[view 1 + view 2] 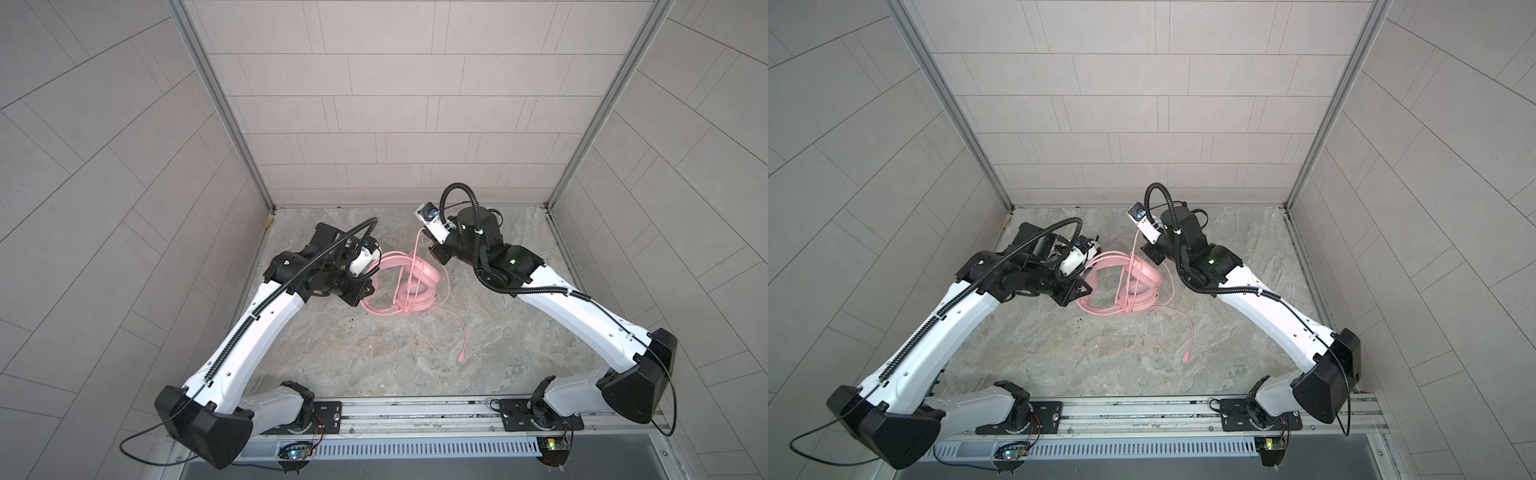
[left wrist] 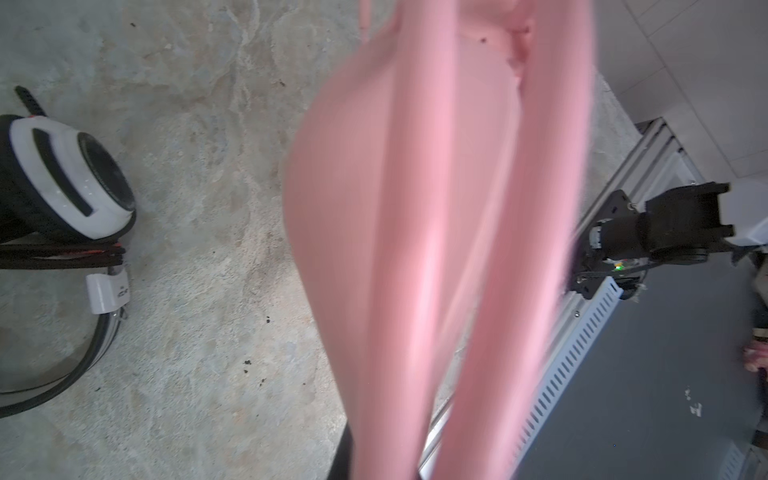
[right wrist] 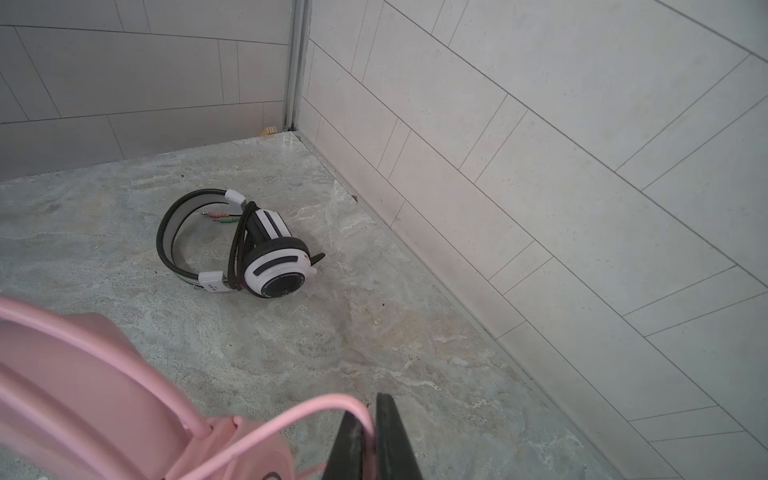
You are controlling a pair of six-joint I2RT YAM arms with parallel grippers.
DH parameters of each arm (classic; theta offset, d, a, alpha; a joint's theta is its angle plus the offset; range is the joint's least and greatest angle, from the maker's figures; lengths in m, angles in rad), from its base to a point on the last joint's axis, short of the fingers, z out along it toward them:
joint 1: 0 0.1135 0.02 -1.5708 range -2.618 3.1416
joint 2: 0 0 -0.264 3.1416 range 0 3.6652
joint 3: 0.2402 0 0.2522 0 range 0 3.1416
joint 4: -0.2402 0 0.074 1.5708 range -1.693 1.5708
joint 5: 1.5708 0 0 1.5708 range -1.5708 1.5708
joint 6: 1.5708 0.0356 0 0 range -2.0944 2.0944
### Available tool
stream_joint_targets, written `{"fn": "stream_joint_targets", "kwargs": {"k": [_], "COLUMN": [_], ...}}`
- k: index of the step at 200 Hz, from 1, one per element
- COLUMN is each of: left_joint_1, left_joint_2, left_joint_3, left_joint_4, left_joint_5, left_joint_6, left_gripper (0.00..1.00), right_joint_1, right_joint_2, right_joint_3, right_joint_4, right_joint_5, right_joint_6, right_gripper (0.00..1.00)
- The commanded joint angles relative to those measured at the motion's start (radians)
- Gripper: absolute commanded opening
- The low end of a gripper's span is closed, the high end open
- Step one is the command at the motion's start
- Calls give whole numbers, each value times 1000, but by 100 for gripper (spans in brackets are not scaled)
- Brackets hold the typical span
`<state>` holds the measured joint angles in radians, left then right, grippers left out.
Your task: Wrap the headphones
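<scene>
The work surface (image 1: 374,353) is a grey-beige stone-patterned slab with mottled veining and a few dark specks, boxed in on the left, right and far sides by walls (image 1: 374,104) of pale, rectangular tiles, with aluminium posts (image 1: 220,104) running up the two far corners. Along the near edge runs a metal rail (image 1: 415,409) that carries both arm bases, with a slotted white cable duct (image 1: 415,449) just in front of it. The pink headset (image 1: 415,280) lies a little left of the middle of the slab, between the two grippers, its headband arching to the left and its ear cups stacked to the right. Several turns of the pink cable (image 1: 453,320) cross the ear cups, and the loose remainder trails toward the near side, ending in a plug that rests on the bare stone. The left gripper (image 1: 361,286) sits at the headband side with its jaws closed on the pink headband, which fills the left wrist view as a blurred pink mass. The right gripper (image 3: 374,436) is at the far right of the headset, its dark jaws pinched together on a strand of the pink cable. The white-and-black headset (image 3: 249,245) lies on its side on the stone toward the far left corner, its black cable wound around the ear cups; in both top views the left arm hides it.
</scene>
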<state>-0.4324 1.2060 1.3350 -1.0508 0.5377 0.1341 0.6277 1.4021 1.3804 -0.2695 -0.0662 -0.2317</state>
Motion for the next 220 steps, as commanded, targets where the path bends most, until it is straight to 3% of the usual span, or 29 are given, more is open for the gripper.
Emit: {"fn": "stream_joint_targets", "kwargs": {"k": [1, 46, 80, 106, 147, 175, 202, 220], "left_joint_1": [-6, 2, 13, 35, 93, 111, 136, 148], "left_joint_2": [-43, -61, -50, -58, -55, -50, -45, -46], "left_joint_3": [38, 39, 48, 46, -6, -13, -18, -27], "left_joint_4": [-84, -84, -83, -54, 26, 18, 24, 46], "left_joint_5": [162, 239, 368, 384, 559, 507, 485, 500], "left_joint_6": [64, 65, 65, 35, -41, -33, -32, -48], "left_gripper": [0, 0, 0, 0, 0, 0, 0, 0], "right_joint_1": [-63, -123, -160, -179, -208, -262, -306, -342], "right_joint_2": [-33, -41, -41, -41, -111, -178, -238, -264], "right_joint_3": [-32, -107, -145, -180, -334, -431, -526, -588], "right_joint_4": [140, 220, 272, 279, 288, 255, 157, 116], "right_joint_5": [-69, -166, -256, -297, -267, -184, -39, -21], "right_joint_6": [67, 146, 196, 233, 300, 378, 428, 470], "right_gripper": [13, 17, 18, 18, 18, 19, 27, 36]}}
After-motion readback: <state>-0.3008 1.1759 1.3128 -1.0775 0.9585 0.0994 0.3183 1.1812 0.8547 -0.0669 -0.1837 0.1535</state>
